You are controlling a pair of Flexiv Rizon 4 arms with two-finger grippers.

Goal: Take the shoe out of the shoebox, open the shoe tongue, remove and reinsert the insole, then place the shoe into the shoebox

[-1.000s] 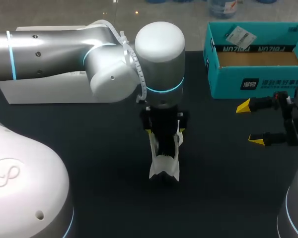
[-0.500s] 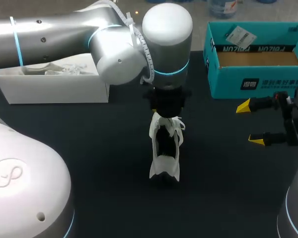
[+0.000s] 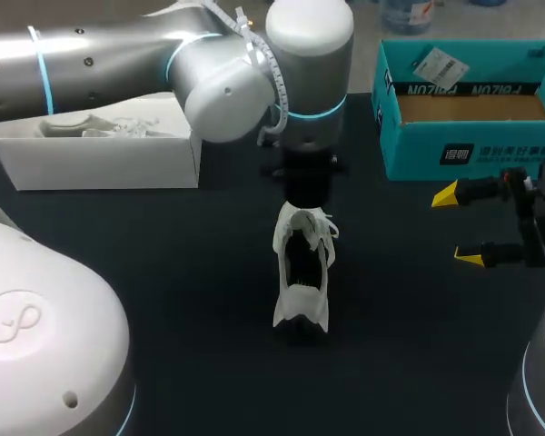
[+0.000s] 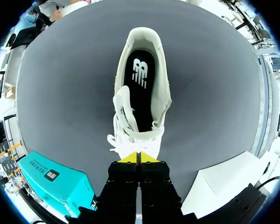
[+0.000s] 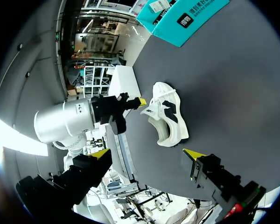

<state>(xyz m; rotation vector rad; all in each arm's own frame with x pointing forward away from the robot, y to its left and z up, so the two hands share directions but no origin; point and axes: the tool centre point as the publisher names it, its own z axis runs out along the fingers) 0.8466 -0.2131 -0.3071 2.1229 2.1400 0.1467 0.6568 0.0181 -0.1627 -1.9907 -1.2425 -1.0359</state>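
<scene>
A white shoe [image 3: 302,272] stands upright mid-table, heel toward me, with its black insole [image 4: 141,88] inside. Its tongue [image 4: 123,105] is folded over to one side, and loose laces spill at the front. My left gripper [image 3: 307,196] hangs just above and beyond the shoe's toe end. In the left wrist view its yellow tips [image 4: 138,157] are pressed together with nothing visible between them. My right gripper [image 3: 459,227] stands open to the right of the shoe, well apart from it. The open teal shoebox [image 3: 463,150] sits at the back right with only a paper tag in it.
A white open box [image 3: 100,168] holding white items lies at the back left, partly under my left arm. Dark tabletop surrounds the shoe on all sides.
My left gripper rose slightly, drew back toward the toe end and went from open to shut. The shoe stayed in place. My right arm has not moved.
</scene>
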